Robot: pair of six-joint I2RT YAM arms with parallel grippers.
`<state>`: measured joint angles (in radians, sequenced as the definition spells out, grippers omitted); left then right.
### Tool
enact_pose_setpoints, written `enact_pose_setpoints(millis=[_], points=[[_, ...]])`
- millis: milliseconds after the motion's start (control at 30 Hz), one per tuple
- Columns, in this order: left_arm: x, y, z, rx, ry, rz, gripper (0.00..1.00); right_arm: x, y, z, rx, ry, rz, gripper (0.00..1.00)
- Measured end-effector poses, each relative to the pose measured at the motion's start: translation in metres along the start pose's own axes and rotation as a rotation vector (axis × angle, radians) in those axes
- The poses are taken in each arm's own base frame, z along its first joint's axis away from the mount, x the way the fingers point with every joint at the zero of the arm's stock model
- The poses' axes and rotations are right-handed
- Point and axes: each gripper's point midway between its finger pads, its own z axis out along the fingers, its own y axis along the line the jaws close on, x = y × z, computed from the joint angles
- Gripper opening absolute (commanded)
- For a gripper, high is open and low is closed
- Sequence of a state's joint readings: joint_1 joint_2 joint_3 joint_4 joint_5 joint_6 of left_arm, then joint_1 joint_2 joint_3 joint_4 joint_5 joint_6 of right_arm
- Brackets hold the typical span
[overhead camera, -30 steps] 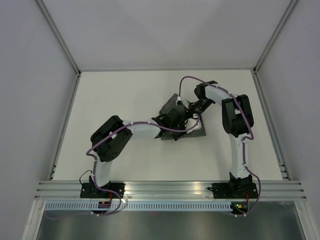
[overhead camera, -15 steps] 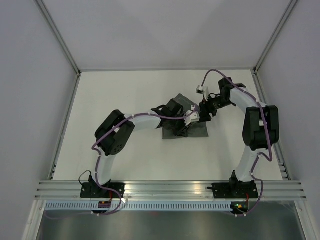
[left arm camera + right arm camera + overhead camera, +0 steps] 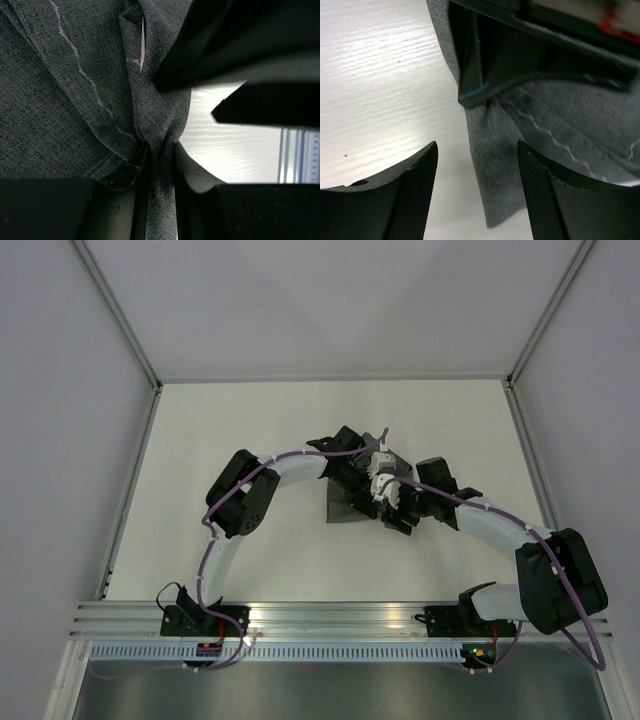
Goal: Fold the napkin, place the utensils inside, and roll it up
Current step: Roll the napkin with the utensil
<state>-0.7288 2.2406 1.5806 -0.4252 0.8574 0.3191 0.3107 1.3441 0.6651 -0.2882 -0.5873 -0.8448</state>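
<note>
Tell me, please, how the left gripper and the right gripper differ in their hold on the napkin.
The left gripper is shut, pinching a gathered fold of the napkin; the right gripper is open and holds nothing. The left gripper has cloth bunched in its grip; the right gripper's gap shows only the napkin's edge and the table beneath. Both sit close together at the napkin.

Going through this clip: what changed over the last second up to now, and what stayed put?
The right arm swung from the far right round to the near side. The right gripper, open, now sits over an edge of the napkin. The left arm shifted only a little. The left gripper is pinching a bunched fold of the cloth. The napkin stayed mid-table, crumpled.
</note>
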Motion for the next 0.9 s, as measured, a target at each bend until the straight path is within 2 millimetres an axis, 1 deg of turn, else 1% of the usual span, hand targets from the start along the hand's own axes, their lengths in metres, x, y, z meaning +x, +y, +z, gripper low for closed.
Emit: enact_pose_setpoints(millis=[67,133,267,367,533,700,767,900], points=[[0.002,-0.005,0.001,0.033,0.012,-0.033,0.02,-0.001,0.009,0.011,0.016,0.018,-0.070,0.71],[0.003,-0.009,0.002,0.058,0.023,-0.065,0.02,-0.002,0.009,0.017,0.039,0.032,-0.110,0.71],[0.006,-0.014,0.004,0.088,0.043,-0.110,0.02,-0.014,-0.001,0.021,0.104,0.026,-0.171,0.69],[0.006,-0.015,0.003,0.090,0.049,-0.124,0.02,-0.018,0.000,0.024,0.113,0.032,-0.194,0.66],[0.009,-0.017,0.003,0.095,0.065,-0.149,0.02,-0.015,0.009,0.031,0.080,0.054,-0.208,0.65],[0.009,-0.018,0.004,0.102,0.073,-0.175,0.03,-0.013,0.012,0.032,0.070,0.060,-0.215,0.64],[0.009,-0.019,0.004,0.108,0.077,-0.187,0.03,-0.011,0.013,0.033,0.065,0.066,-0.213,0.61],[0.010,-0.021,0.005,0.123,0.083,-0.216,0.03,-0.003,0.018,0.037,0.039,0.091,-0.202,0.61]])
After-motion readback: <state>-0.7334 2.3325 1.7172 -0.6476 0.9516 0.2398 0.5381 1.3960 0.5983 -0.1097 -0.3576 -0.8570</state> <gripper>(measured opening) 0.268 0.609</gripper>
